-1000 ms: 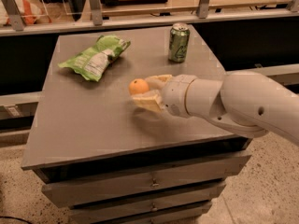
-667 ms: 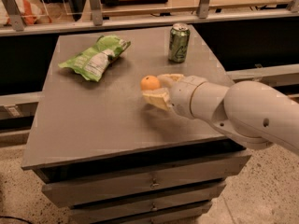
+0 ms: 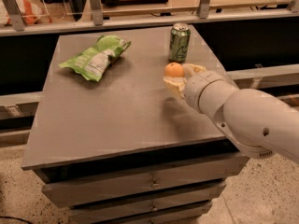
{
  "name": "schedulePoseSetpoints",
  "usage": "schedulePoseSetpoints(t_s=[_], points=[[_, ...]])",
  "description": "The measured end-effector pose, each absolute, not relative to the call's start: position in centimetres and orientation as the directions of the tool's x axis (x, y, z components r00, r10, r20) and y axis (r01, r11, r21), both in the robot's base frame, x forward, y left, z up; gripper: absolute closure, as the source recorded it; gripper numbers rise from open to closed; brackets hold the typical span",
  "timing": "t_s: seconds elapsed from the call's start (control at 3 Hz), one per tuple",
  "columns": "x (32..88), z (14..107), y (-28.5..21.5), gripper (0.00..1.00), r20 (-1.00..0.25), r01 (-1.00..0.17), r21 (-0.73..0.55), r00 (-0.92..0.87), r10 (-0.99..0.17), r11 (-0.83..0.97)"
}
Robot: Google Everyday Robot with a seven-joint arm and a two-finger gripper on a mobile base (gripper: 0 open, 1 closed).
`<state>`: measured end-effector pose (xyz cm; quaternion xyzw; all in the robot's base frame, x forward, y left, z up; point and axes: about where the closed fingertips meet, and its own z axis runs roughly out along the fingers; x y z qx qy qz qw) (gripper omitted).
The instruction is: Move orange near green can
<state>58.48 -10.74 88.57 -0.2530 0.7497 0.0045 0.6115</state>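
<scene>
The orange (image 3: 174, 69) is a small round fruit held in my gripper (image 3: 180, 76) above the right part of the grey table (image 3: 117, 115). The gripper's pale fingers (image 3: 174, 84) close around it from below and from the right. The green can (image 3: 179, 42) stands upright at the table's far right, just behind and slightly right of the orange, a short gap apart. My white arm (image 3: 243, 115) reaches in from the lower right.
A green-and-white chip bag (image 3: 96, 57) lies at the table's far left. Drawers (image 3: 140, 185) sit under the tabletop. A railing and dark shelf run behind the table. The table's right edge is close to the can.
My gripper has carried the orange to the right and farther back, from the table's middle to just in front of the green can.
</scene>
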Motion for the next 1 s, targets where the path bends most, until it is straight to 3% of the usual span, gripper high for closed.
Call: schedulePoseSetpoints(t_s=[0.33, 1.0], points=[[59.6, 89.6, -13.1, 1.00, -0.916, -0.294, -0.331, -0.126, -0.380, 0.897], [62.6, 88.3, -14.3, 1.00, -0.906, -0.299, -0.322, -0.177, -0.384, 0.898]])
